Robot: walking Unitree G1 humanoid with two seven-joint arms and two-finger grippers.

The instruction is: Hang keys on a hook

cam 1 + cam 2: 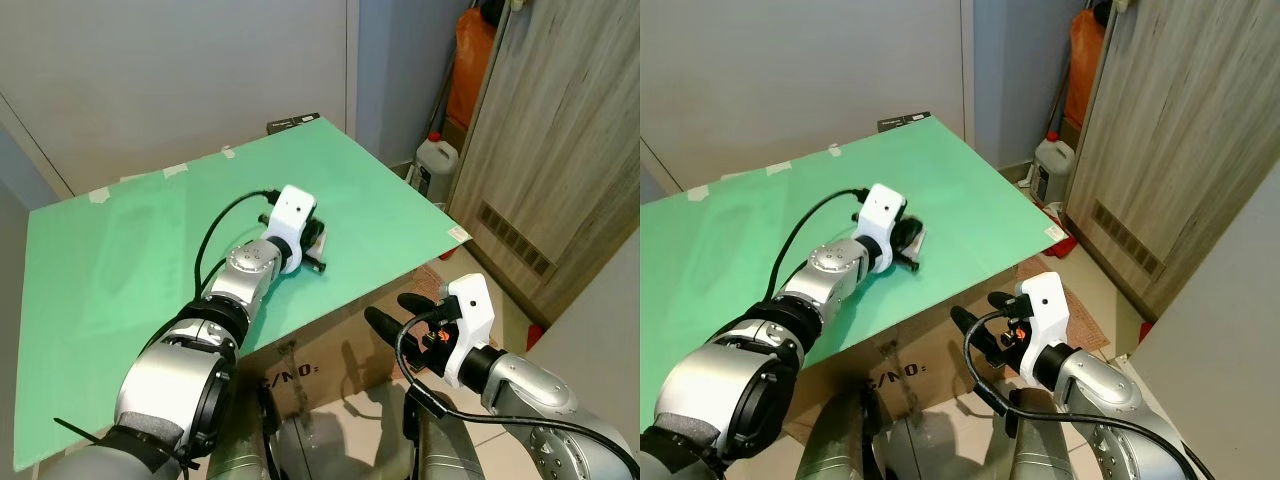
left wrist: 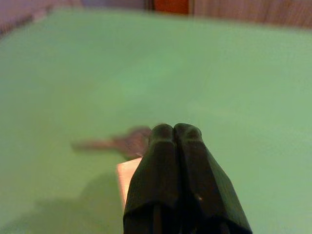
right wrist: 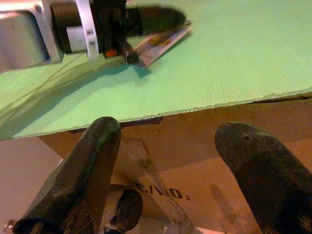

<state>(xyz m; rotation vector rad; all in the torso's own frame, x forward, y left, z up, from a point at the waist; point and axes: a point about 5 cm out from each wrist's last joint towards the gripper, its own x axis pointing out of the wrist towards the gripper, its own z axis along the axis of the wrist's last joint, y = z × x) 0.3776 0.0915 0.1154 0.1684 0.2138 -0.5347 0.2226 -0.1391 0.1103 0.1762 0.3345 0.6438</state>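
Green board (image 1: 150, 260) on cardboard box (image 3: 204, 161); white jug (image 1: 436, 160), perhaps detergent.

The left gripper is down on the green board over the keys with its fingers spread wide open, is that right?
Not quite. The left gripper is down on the green board at the keys, but its fingers are pressed together, not spread; the left wrist view shows that.

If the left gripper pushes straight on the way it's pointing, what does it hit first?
Probably the keys: they lie on the green board just past the left gripper, whose jaws are closed. How far apart they are is unclear.
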